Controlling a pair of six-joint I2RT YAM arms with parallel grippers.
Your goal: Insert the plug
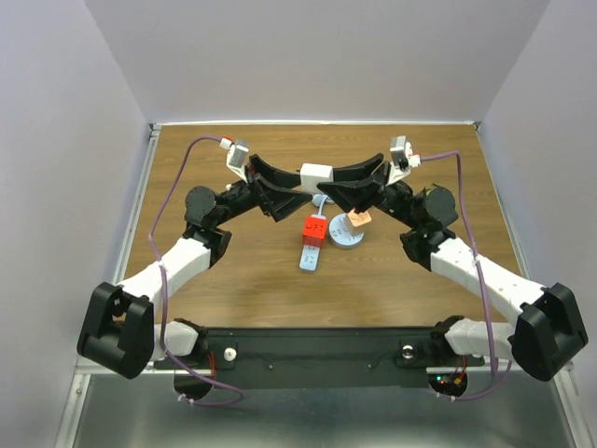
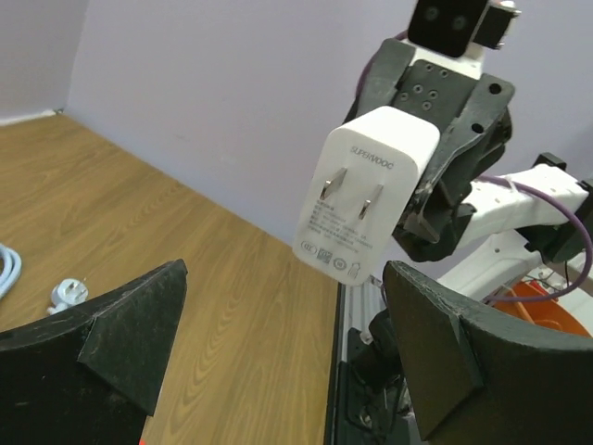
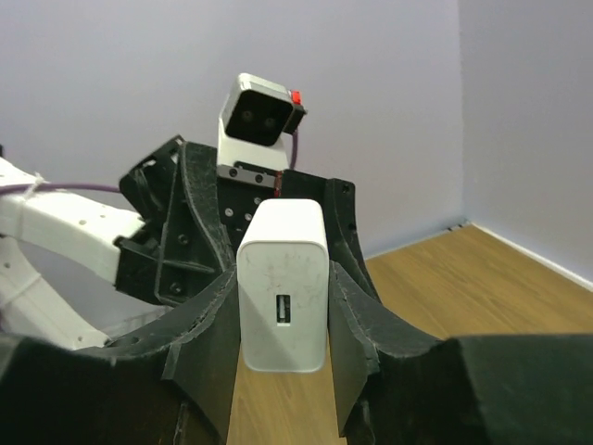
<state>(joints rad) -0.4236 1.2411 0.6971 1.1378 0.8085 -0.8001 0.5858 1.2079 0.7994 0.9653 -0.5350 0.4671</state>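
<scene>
The plug (image 1: 315,174) is a white wall charger held in the air over the middle of the table, between the two arms. My right gripper (image 3: 283,311) is shut on it, and its fingers (image 3: 215,324) press the charger's two sides with the USB port facing the right wrist camera. In the left wrist view the plug (image 2: 366,204) shows its two flat prongs. My left gripper (image 2: 283,287) is open, its jaws wide apart just below and in front of the prongs, touching nothing. A light blue socket strip (image 1: 310,258) with a red block (image 1: 315,227) lies on the table below.
A grey round disc (image 1: 347,235) with an orange piece (image 1: 360,219) on it sits right of the red block. A small white cable end (image 2: 67,293) lies on the wood. Purple cables (image 1: 177,177) loop from both wrists. A metal rail (image 1: 140,196) edges the table.
</scene>
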